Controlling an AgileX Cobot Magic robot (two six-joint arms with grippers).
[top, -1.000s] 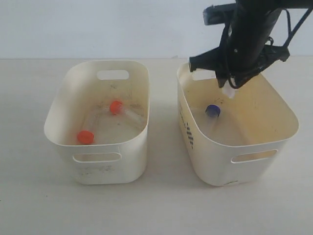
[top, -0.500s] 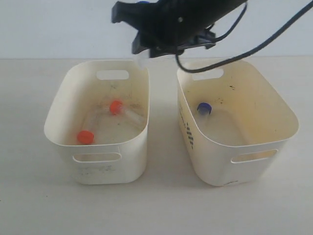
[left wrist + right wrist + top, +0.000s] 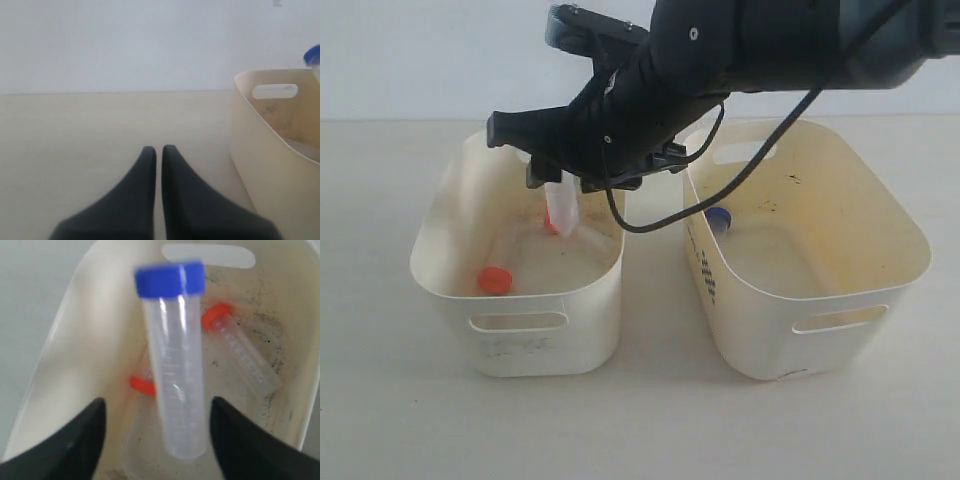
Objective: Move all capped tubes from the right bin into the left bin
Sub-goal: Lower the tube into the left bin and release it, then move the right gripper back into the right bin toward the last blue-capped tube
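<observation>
Claw status, left arm: the left claw (image 3: 155,150) hangs low over the counter (image 3: 75,150), just outside the left bin (image 3: 590,330). Its jaws are pressed almost together with nothing between them.

Inside the left bin lie two orange-capped tubes. One (image 3: 495,279) lies by the bin's near wall and the other (image 3: 240,350) toward its far wall, among dark specks.

The right claw (image 3: 156,405) reaches across the middle and is stationed above the left bin's interior. Its jaws stand wide. A blue-capped tube (image 3: 177,375) sits between them, cap up, with a clear gap on either side, and neither finger touches it. The tube appears unsupported and dropping into the left bin.

The right bin (image 3: 840,340) stands beside the left bin, to its right and not touching it. It holds one remaining blue-capped tube (image 3: 719,219), which lies close to the wall that faces the left bin.

Step in hand: release of the third tube of four. Three count as delivered once this one settles.

Next move: raise the right claw clear of the left bin's rim with the jaws wide, then carry it over the right bin. Descend with the jaws set across the remaining tube's body. Because that tube lies near the wall, one finger must fit between tube and wall, so a slightly offset approach is advisable.
</observation>
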